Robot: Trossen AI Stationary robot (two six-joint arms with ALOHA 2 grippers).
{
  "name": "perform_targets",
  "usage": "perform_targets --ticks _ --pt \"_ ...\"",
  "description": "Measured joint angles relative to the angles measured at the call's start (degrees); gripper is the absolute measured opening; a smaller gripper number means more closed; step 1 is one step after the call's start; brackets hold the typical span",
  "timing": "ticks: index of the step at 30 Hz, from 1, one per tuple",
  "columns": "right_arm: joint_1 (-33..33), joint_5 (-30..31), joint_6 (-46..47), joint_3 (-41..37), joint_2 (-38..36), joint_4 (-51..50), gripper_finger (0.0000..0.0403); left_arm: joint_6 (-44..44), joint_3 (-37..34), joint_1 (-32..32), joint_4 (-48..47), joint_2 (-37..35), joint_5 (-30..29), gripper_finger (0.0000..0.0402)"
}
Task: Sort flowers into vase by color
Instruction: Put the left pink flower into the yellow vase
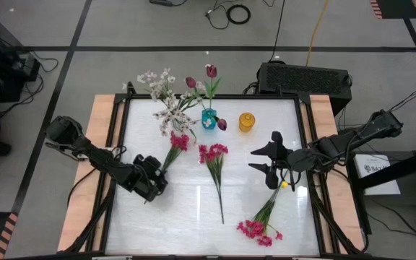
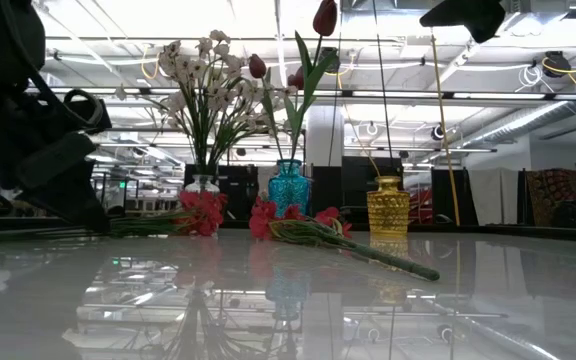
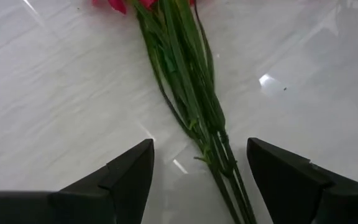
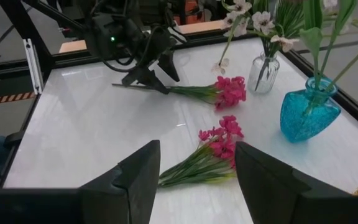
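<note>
Right now I have the left gripper (image 1: 152, 189) low on the table (image 1: 193, 217), its fingers (image 3: 120, 177) spread wide to either side of the green stem end of a magenta sprig (image 1: 176, 146); nothing is pinched, and the stem lies on the surface between the jaws. That sprig's blossoms point toward the clear vase (image 1: 166, 123), which holds the white flowers (image 1: 157, 81). Just beside it, the teal vase (image 1: 209, 119) holds the maroon tulips (image 1: 211, 71), and the yellow vase (image 1: 246, 121) stands apart with nothing in it. A second magenta sprig (image 1: 214, 162) lies mid-table, and a third (image 1: 260, 225) lies near the front edge on the right. My right gripper (image 1: 271, 166) hovers above the table on the right side, fingers (image 4: 135, 174) wide apart and holding nothing.
</note>
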Motion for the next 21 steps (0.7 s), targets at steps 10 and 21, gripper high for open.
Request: perform_targets --ticks 10,21 --pt "0.0 0.0 -0.2 0.0 0.0 0.7 0.0198 -0.4 -1.8 0.0 1.8 0.0 0.3 0.0189" --pt "0.0 0.0 -0.4 0.0 0.0 0.7 0.0198 -0.3 -2.1 0.0 2.2 -0.1 2.6 0.0092"
